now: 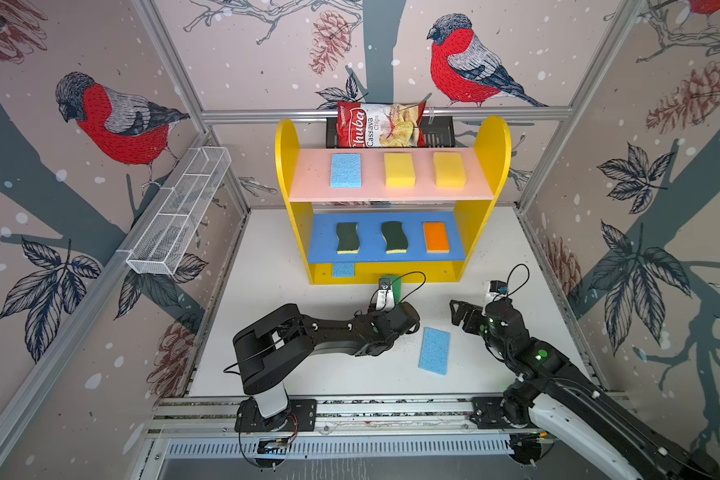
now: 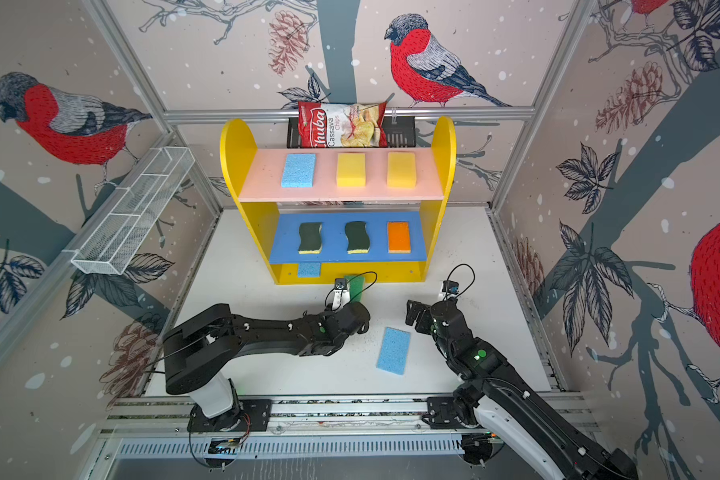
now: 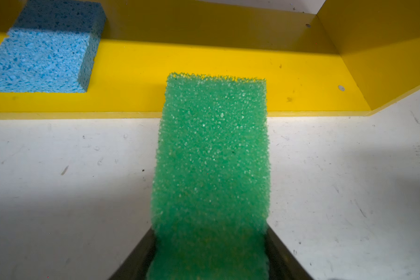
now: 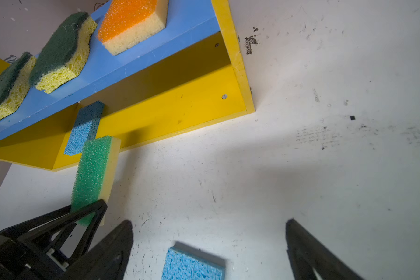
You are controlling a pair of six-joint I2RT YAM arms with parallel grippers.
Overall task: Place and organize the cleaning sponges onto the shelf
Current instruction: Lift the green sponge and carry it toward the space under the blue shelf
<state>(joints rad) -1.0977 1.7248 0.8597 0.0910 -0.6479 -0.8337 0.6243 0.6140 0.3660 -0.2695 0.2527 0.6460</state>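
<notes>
My left gripper point(image 3: 210, 232) is shut on a bright green sponge point(image 3: 211, 157) with yellow backing point(image 4: 113, 169). The sponge's far end reaches over the front edge of the shelf's yellow base point(image 3: 143, 80), beside a light blue sponge point(image 3: 41, 53) lying there. The shelf point(image 1: 491, 141) holds a light blue sponge point(image 1: 345, 170) and two yellow ones point(image 1: 399, 169) on its pink board. Two dark-green wavy sponges point(image 1: 347, 237) and an orange one point(image 1: 436, 237) sit on the blue board. Another light blue sponge point(image 1: 434, 350) lies on the table. My right gripper point(image 4: 209, 223) hangs open just beyond it.
A red-and-white chips bag point(image 1: 381, 124) stands in a black rack point(image 1: 437, 131) behind the shelf. A white wire mesh basket point(image 1: 179, 212) hangs on the left wall. An aluminium rail point(image 1: 391, 405) carries both arm bases at the table's front edge.
</notes>
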